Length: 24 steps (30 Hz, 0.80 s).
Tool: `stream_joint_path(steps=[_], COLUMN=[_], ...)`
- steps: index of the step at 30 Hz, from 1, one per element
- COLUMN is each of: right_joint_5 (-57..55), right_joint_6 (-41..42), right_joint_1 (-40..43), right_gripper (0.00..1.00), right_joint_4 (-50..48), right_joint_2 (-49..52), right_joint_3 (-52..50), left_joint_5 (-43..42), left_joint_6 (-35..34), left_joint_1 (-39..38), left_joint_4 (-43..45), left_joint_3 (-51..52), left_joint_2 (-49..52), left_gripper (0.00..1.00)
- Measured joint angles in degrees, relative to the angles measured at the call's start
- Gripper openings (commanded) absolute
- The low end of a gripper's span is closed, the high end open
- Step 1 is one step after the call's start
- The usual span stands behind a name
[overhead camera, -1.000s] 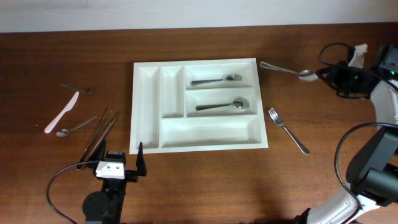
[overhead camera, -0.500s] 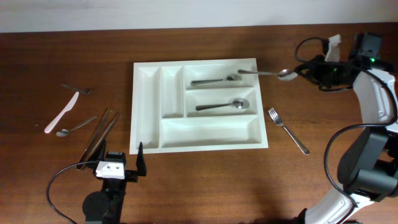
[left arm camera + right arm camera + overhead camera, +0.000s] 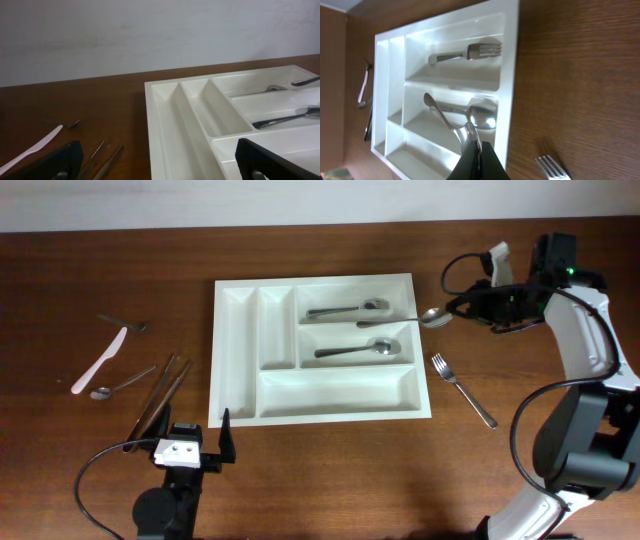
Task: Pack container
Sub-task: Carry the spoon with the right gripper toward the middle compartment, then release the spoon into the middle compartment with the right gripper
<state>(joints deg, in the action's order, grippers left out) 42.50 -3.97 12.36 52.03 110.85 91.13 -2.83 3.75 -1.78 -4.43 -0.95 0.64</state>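
The white cutlery tray [image 3: 318, 281] lies mid-table; it also shows in the left wrist view [image 3: 165, 125] and the right wrist view [image 3: 512, 75]. Its upper medium compartment holds a fork [image 3: 347, 309], the lower one a spoon [image 3: 355, 350]. My right gripper [image 3: 470, 308] is shut on a metal spoon [image 3: 400, 320] by its bowl end. The handle reaches left over the tray's right edge, above the divider between those compartments. In the right wrist view the gripper [image 3: 477, 150] pinches this spoon [image 3: 455, 127] above the tray. My left gripper [image 3: 197, 442] is open and empty at the tray's front left corner.
A metal fork [image 3: 463, 390] lies on the table right of the tray. Left of the tray lie a white plastic knife [image 3: 100, 360], a small spoon [image 3: 120, 387], metal tongs [image 3: 162, 398] and a small utensil [image 3: 122, 323].
My right gripper has moved left and slightly nearer with the spoon, from beyond the tray's right side to over its right edge. The left arm has not moved.
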Motion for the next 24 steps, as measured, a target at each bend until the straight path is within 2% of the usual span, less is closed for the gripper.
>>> stream_joint_path(steps=[15,20,22,24], right_joint_5=[-7.93,-11.04,-11.56,-12.11], right_joint_6=[-2.01,-1.77,-1.18,-1.29], right_joint_1=[-9.68,-10.16,-10.16,-10.16], right_gripper=[0.04,0.49,0.57,0.59], right_joint_4=[1.75,1.77,1.79,1.77], right_joint_2=[0.0,0.0,0.0,0.0], right_joint_3=[0.0,0.02,0.02,0.02], left_joint_5=[0.0,0.0,0.0,-0.02], left_joint_6=[0.0,0.0,0.0,-0.02], left_joint_1=[0.0,0.0,0.0,0.0], left_joint_4=[0.0,0.0,0.0,0.0], left_joint_3=[0.0,0.0,0.0,0.0], left_joint_2=[0.0,0.0,0.0,0.0], left_gripper=[0.99,0.99,0.99,0.99])
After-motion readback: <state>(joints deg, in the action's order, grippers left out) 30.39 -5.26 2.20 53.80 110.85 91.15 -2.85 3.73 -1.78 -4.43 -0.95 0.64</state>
